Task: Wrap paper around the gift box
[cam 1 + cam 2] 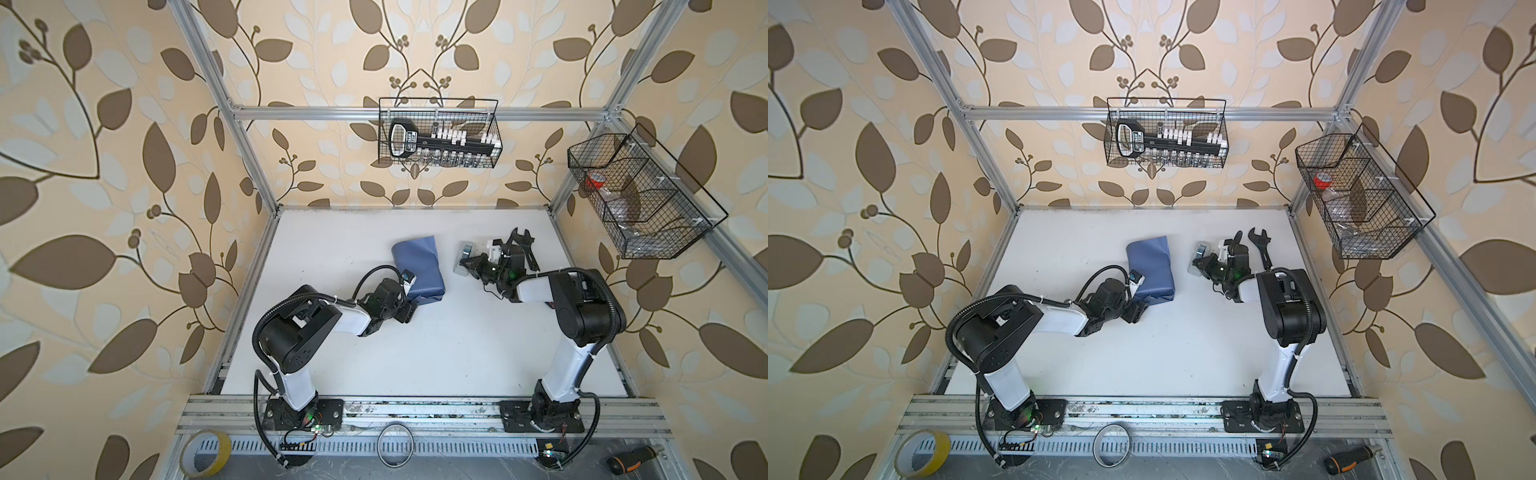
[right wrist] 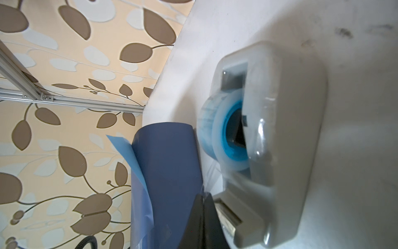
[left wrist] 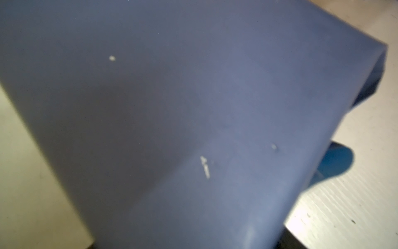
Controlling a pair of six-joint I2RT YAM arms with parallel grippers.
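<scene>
The paper lay folded into a slate-blue bundle near the middle of the white table, its long side running away from the arms; the gift box could not be made out beneath it; in the right wrist view a light-blue inner face showed along one loose edge; the left gripper sat at the bundle's near end, touching or just beside it; its wrist view was filled by paper, so whether the fingers were spread or clasping the bundle could not be told; the right gripper was closed, its tips together just beside the grey-white tape dispenser, which stood on the table near the bundle but apart from it
</scene>
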